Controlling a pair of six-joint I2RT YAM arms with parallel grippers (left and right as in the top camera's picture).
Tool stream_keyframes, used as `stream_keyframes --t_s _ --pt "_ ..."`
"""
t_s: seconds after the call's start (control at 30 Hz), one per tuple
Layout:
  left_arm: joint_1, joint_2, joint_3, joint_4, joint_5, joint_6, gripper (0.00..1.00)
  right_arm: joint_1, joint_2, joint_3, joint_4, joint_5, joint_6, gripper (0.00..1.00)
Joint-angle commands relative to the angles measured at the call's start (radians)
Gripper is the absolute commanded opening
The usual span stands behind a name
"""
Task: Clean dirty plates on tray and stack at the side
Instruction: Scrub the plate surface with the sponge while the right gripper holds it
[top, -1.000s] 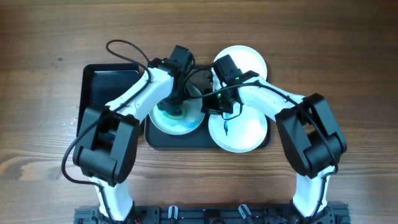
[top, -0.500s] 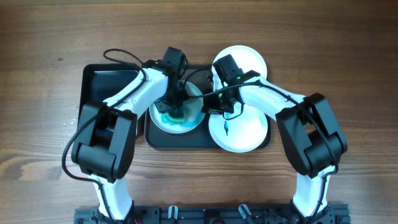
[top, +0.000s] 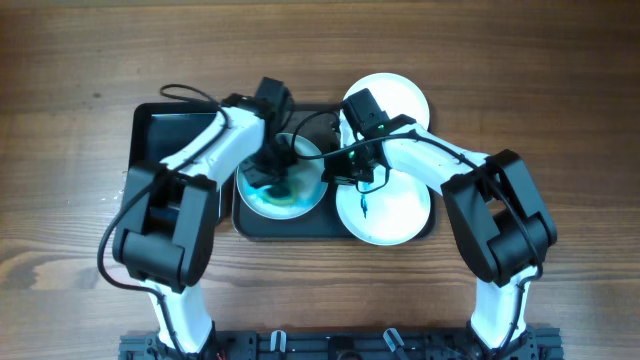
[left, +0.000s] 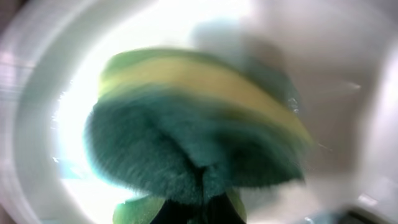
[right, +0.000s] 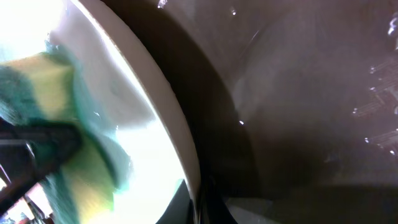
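Observation:
A white plate (top: 300, 202) smeared blue-green lies at the left of the large dark grey tray (top: 300, 227). My left gripper (top: 272, 172) is shut on a green and yellow sponge (left: 199, 124) and presses it on this plate (left: 37, 124). My right gripper (top: 331, 170) is shut on the plate's right rim (right: 168, 112), over the wet tray floor (right: 298, 93). The sponge also shows in the right wrist view (right: 43, 93). A second plate (top: 395, 215) with a small ink mark lies at the tray's right front. A third, clean-looking plate (top: 400, 95) lies at the far right, overhanging the tray's far edge.
A smaller black tray (top: 170, 135) lies against the large tray's left side, under my left arm. Both arms cross over the large tray's middle. Bare wooden table surrounds the trays.
My left gripper has dragged the sponge toward me across the smeared plate, spreading the blue-green smear. The right gripper has held the rim in the same spot.

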Motion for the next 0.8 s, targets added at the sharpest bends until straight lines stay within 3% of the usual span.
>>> stream_keyframes --t_s 0.0,0.2,0.37,0.47,0.63,0.77 --pt "-0.063 0.026 -0.01 0.07 0.105 0.017 0.04 -0.001 0.037 -0.027 0.001 0.007 0.003 0.04" --pt "-0.008 0.026 -0.01 0.114 -0.257 -0.016 0.04 -0.001 0.037 -0.027 0.0 0.008 0.001 0.04" --pt "0.072 0.025 -0.01 0.045 -0.356 -0.016 0.04 -0.001 0.037 -0.027 0.002 0.009 0.001 0.04" --pt "0.076 0.025 -0.01 -0.039 -0.238 -0.014 0.04 -0.001 0.038 -0.027 0.001 0.016 0.001 0.04" --pt "0.018 0.025 -0.01 -0.075 0.213 0.058 0.04 -0.001 0.038 -0.027 0.002 0.015 0.0 0.04" --pt "0.005 0.025 -0.01 -0.013 0.31 0.075 0.04 -0.001 0.038 -0.027 0.001 0.015 -0.007 0.04"
